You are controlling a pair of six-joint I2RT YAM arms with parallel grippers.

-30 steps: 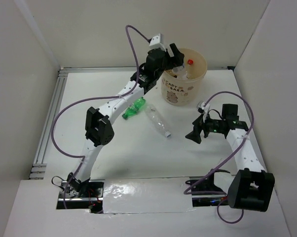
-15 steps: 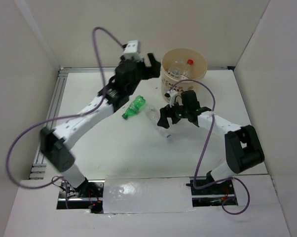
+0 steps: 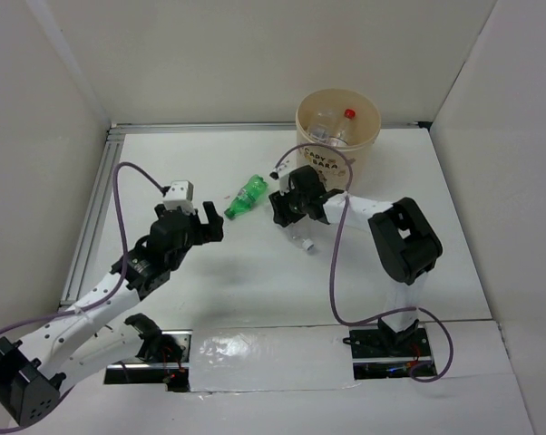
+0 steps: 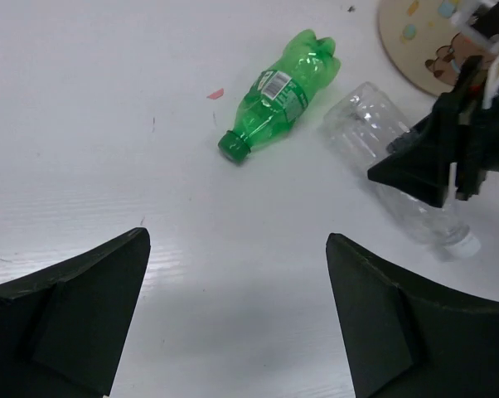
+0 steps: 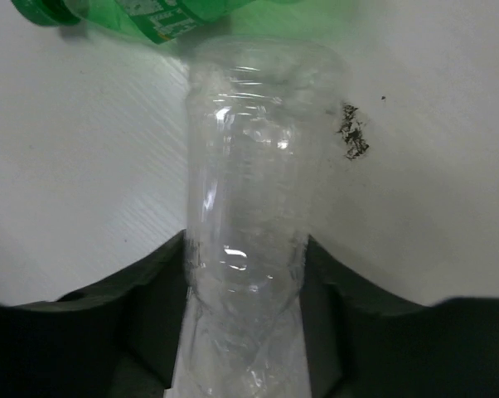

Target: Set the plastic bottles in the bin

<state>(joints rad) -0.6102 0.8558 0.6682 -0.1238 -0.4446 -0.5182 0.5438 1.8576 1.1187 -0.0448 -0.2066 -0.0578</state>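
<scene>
Right wrist view: clear bottle (image 5: 245,240) runs off btm edge, cap unseen, green bottle (image 5: 142,16) cropped at top; top view: right gripper (image 3: 289,207) hides most of clear bottle, bottles (image 3: 332,129) in bin (image 3: 359,159) too small to count

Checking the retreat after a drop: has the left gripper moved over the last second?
Yes. The left gripper has pulled back from over the bin toward the near left, and now hangs open near the green bottle.
</scene>
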